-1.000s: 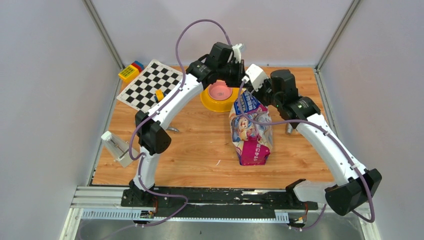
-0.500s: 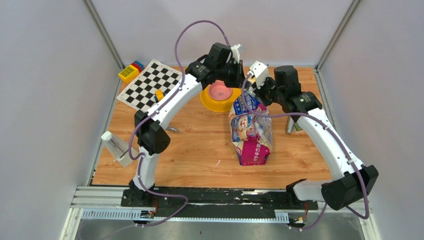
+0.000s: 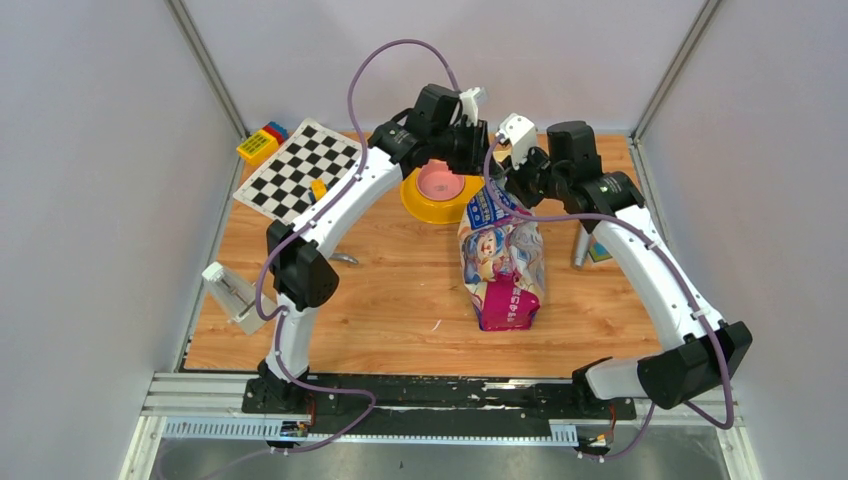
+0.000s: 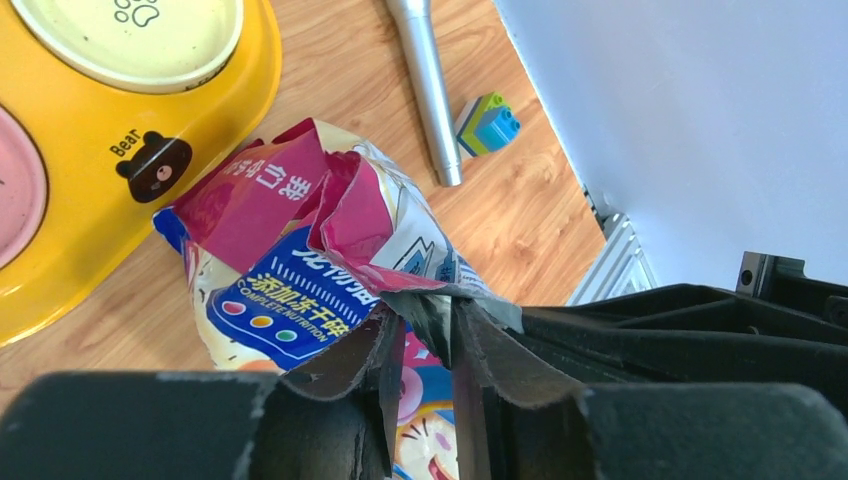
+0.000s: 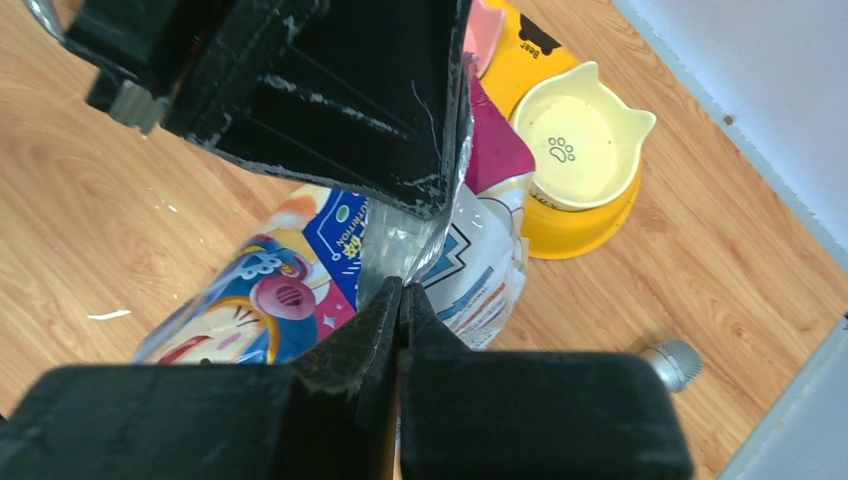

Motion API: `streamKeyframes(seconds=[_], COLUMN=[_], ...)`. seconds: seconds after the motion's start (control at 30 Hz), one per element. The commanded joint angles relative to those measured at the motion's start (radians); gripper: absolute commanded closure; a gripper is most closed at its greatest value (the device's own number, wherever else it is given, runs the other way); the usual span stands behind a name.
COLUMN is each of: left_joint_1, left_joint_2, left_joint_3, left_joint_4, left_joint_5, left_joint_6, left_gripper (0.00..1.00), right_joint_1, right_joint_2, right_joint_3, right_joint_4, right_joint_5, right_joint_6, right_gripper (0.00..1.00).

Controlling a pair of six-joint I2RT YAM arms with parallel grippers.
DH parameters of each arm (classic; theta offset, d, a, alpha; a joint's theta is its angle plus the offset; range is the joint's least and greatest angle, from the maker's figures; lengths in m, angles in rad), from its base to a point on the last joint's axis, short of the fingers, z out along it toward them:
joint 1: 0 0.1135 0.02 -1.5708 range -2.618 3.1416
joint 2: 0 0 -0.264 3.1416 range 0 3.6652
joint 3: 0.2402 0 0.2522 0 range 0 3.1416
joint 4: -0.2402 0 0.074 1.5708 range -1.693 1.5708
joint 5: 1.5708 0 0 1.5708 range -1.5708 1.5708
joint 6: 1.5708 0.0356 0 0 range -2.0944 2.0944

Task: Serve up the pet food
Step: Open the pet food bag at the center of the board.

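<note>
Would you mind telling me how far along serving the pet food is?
Done: the right pincer is shut on the top edge of the bag. In hand: opening it, apparently. Left: pouring; the bowls of the yellow feeder show no kibble.

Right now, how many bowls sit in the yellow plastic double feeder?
2. A round pink bowl sits in one half of the yellow plastic feeder; a cream paw-print bowl fills the other half, nearer the silver cylinder. None seems hidden.
</note>
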Motion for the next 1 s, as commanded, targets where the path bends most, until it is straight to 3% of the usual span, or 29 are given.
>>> streamKeyframes(seconds=[0.0,0.27,0.33,0.4,0.47,0.77,0.97], left_joint_1=[-0.014,-0.033,-0.038,-0.040,-0.042,-0.042,-0.042], left_joint_2=[-0.046,-0.003,0.005,0.011,0.014,-0.031,-0.068], left_joint_3=[0.030,0.028,0.034,0.044,0.051,-0.018,-0.117], left_joint_4=[0.048,0.031,0.020,0.008,-0.002,-0.005,-0.026], left_joint_5=[0.044,0.013,-0.005,-0.028,-0.047,-0.010,-0.034], left_joint_6=[0.011,0.012,0.014,0.021,0.024,0.034,0.058], left_gripper=[0.68,0.69,0.76,0.92,1.00,1.00,1.00], right_joint_1=[0.010,0.009,0.012,0.018,0.032,0.104,0.133], right_joint_2=[-0.014,-0.026,-0.030,-0.037,-0.046,-0.109,-0.127], right_joint_3=[0.036,0.040,0.037,0.034,0.023,-0.125,-0.178], right_joint_4=[-0.021,-0.019,-0.016,-0.011,-0.002,0.236,0.367], right_joint_5=[-0.095,-0.087,-0.068,-0.047,-0.014,0.421,0.570], right_joint_6=[0.071,0.090,0.088,0.081,0.073,-0.040,-0.136], right_gripper=[1.00,1.00,1.00,1.00,1.00,1.00,1.00])
